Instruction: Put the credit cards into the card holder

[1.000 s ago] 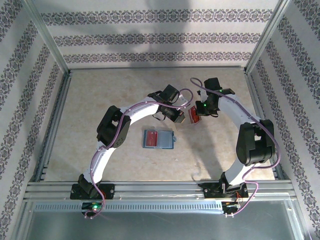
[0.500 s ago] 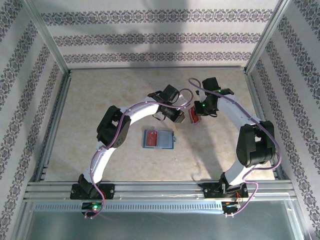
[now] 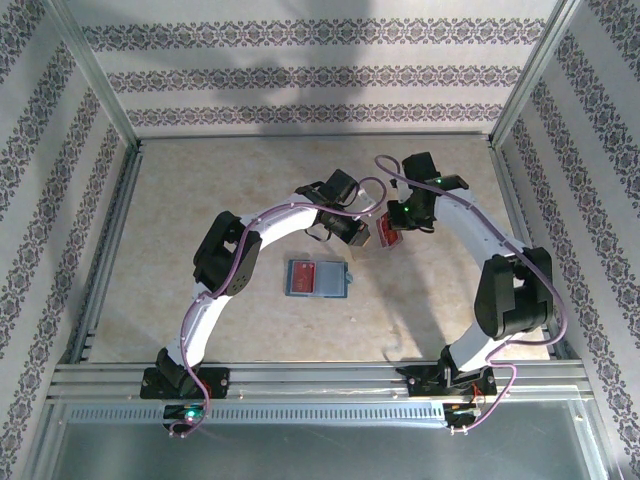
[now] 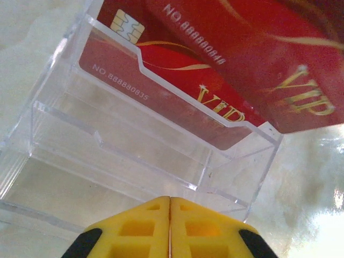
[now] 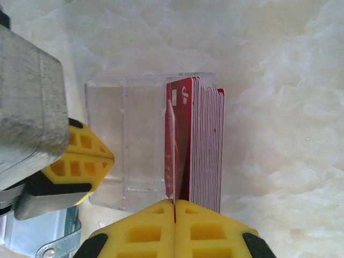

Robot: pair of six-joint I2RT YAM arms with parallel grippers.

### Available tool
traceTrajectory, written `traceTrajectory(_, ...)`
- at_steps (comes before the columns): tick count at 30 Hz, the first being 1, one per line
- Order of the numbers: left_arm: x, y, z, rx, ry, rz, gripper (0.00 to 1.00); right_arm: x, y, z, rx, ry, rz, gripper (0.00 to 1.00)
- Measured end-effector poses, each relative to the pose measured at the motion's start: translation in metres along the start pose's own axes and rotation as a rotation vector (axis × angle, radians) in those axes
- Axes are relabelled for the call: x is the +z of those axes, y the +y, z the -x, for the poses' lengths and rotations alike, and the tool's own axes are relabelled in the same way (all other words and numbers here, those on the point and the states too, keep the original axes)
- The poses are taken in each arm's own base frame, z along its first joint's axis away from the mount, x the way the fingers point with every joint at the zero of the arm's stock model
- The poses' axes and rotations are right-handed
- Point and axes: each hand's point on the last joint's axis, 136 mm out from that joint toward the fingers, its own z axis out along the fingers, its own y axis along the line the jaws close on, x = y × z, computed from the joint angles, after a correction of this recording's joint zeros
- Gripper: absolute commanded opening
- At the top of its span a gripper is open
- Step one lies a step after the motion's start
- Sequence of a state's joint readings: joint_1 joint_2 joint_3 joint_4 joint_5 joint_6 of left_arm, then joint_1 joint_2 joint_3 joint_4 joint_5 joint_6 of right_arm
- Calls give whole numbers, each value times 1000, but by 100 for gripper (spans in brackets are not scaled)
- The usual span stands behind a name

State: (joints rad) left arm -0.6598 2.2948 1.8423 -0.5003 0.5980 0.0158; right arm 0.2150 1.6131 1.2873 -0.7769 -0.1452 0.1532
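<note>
A clear plastic stand (image 5: 134, 140) holds a stack of red credit cards (image 5: 207, 145) on edge. My right gripper (image 5: 174, 203) is shut on the near edge of one red card (image 5: 171, 161), which leans away from the stack. My left gripper (image 4: 170, 200) is shut with nothing in it, its tips against the stand's (image 4: 134, 140) low front side, under the red VIP cards (image 4: 215, 48). From above, both grippers meet at the stand: left (image 3: 362, 237), right (image 3: 393, 228). The teal card holder (image 3: 317, 278) lies open and flat on the table nearer the arm bases, a red card on its left half.
The work area is a pale marbled tabletop (image 3: 200, 200) with patterned walls on three sides and aluminium rails (image 3: 320, 378) along the near edge. The left arm's elbow (image 3: 222, 262) hangs just left of the card holder.
The right wrist and its red card have shifted slightly toward the back. The left arm and the card holder have not moved.
</note>
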Motion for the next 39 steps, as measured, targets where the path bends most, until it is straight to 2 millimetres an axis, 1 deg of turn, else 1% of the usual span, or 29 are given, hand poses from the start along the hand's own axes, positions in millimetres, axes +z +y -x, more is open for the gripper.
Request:
traceTrajectory(3,-8,-3,0,-11,5,7,23,-12,2,0,4,-19,8,0)
traceTrajectory(5,-17,-8,5,-12,-4,8,26,-22,2,2,11,-43,18,0)
traceTrajectory(6,-25,-11,9,-9,-16,10,27,-28,5,4,15,-61,29,0)
traceTrajectory(9,-54,-24,25,12,-69,13,32,-46,14,8,24,-114,74,0)
traceTrajectory(11,-81,-36,32,29,-112,16,36,-57,21,10,32,-155,113,0)
traceTrajectory(13,-108,-46,36,44,-154,22,40,-64,27,7,42,-183,152,0)
traceTrajectory(14,-122,-51,36,52,-177,25,42,-66,30,5,47,-193,171,0)
traceTrajectory(16,-142,-57,33,63,-212,30,46,-70,35,1,65,-210,208,0)
traceTrajectory(19,-165,-58,20,69,-250,38,54,-74,43,-6,96,-244,274,0)
traceTrajectory(22,-178,-52,4,62,-261,39,61,-77,50,-13,126,-281,340,0)
traceTrajectory(25,-186,-39,-7,40,-281,44,62,-79,56,-17,152,-315,397,0)
traceTrajectory(28,-193,-26,-14,7,-313,37,66,-78,61,-20,176,-340,451,0)
traceTrajectory(32,-201,-13,-23,-57,-369,2,66,-75,66,-25,210,-364,517,0)
traceTrajectory(35,-207,-11,-21,-76,-410,-34,66,-77,71,-27,228,-391,575,0)
traceTrajectory(36,-208,-12,-19,-78,-424,-49,64,-78,74,-27,232,-400,596,0)
traceTrajectory(39,-212,-24,-15,-70,-469,-139,60,-81,83,-27,242,-411,667,0)
